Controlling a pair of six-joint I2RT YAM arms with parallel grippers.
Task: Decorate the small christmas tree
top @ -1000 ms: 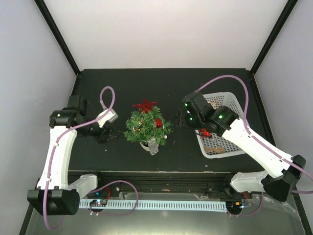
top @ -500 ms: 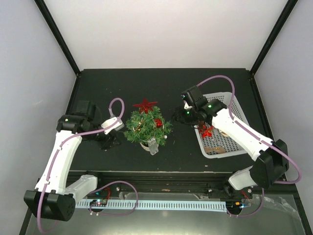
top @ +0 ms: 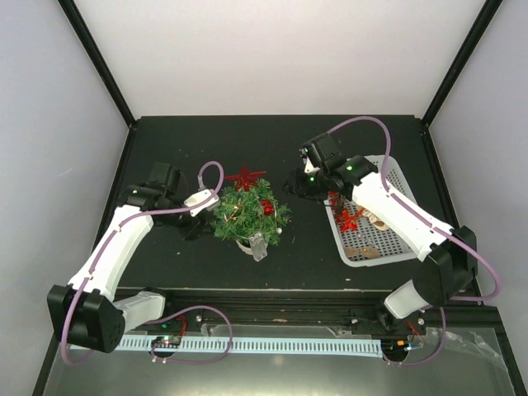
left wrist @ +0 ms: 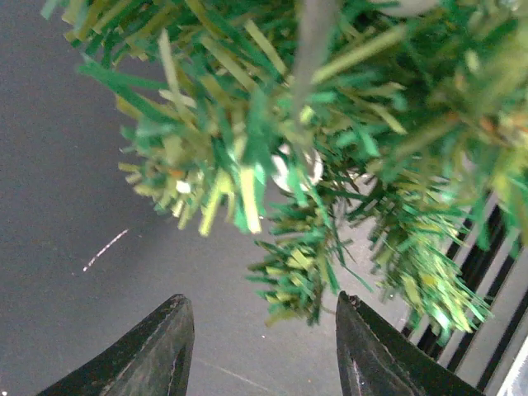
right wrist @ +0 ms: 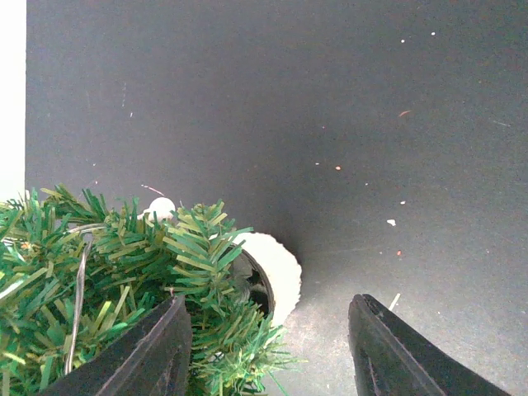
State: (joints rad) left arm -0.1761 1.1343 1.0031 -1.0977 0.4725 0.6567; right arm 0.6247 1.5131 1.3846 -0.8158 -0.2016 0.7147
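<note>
The small christmas tree (top: pixel 247 213) stands mid-table in its cream-white pot (top: pixel 244 243), with a red star (top: pixel 245 176) on top and a red ball (top: pixel 266 206) among the needles. My left gripper (top: pixel 198 224) is open and empty, close against the tree's left side. In the left wrist view its fingers (left wrist: pixel 157 351) stand apart below the green branches (left wrist: pixel 330 165). My right gripper (top: pixel 299 186) is open and empty just right of the tree. In the right wrist view the tree (right wrist: pixel 115 280) and pot (right wrist: pixel 279 272) lie between and just beyond the jaws.
A white mesh basket (top: pixel 394 177) stands at the right, holding a red star ornament (top: pixel 351 220) and brownish pieces (top: pixel 373 246). A clear tag-like piece (top: pixel 258 246) sits at the pot's front. Black frame posts rise at the table's back corners.
My left gripper has moved right, up to the tree's left side. My right gripper has moved slightly left, closer to the tree's right side. The tree has not moved.
</note>
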